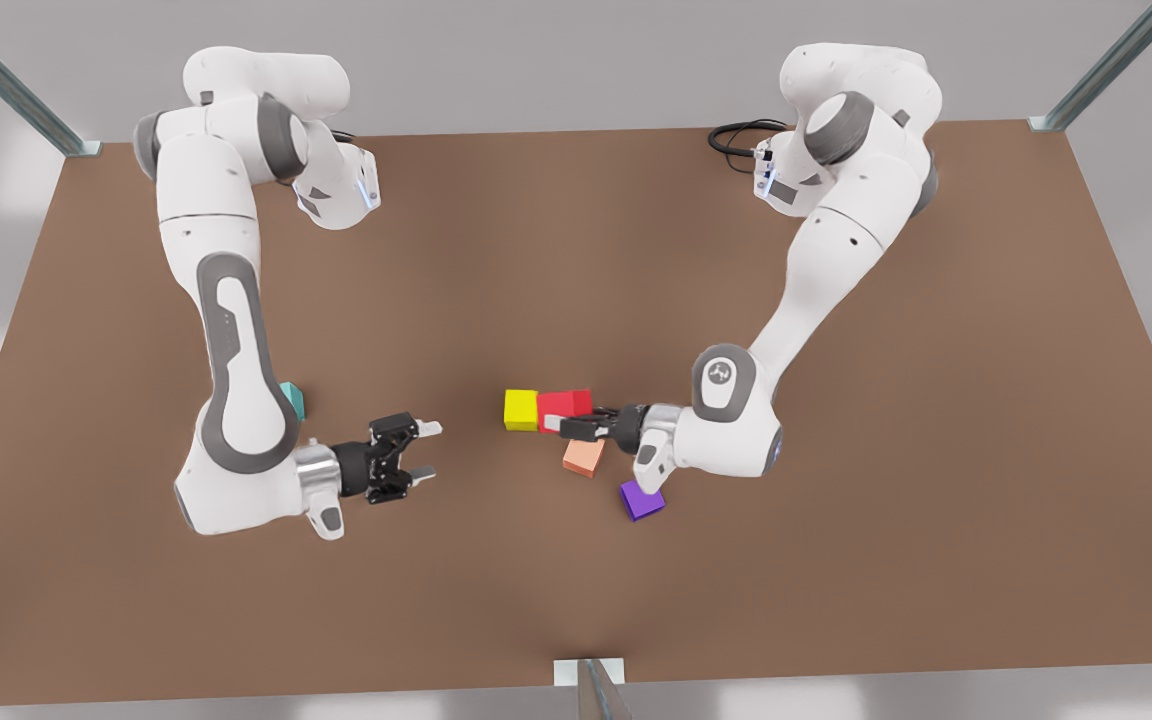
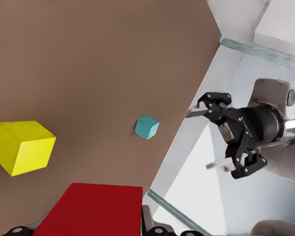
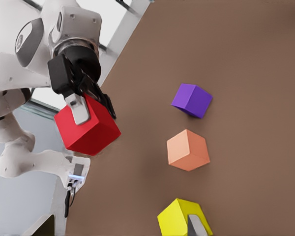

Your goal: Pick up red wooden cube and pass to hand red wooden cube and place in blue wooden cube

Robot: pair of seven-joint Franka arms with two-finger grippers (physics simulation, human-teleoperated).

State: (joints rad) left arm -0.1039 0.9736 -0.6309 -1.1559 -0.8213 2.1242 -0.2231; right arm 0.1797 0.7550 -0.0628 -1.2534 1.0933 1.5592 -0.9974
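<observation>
The left tool point(image 1: 576, 418) clamps the red wooden cube point(image 1: 565, 406) beside the yellow cube point(image 1: 521, 409). The right tool point(image 1: 427, 450) waits with fingers apart, its arm half-hiding the blue wooden cube point(image 1: 294, 400).

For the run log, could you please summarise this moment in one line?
left claw: shut on red wooden cube, lifted | right claw: open, waiting | blue wooden cube: on table

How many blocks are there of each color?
red wooden cube: 1, held in the left gripper
blue wooden cube: 1
yellow cube: 1
salmon-orange cube: 1
purple cube: 1
Total: 5 cubes
</observation>
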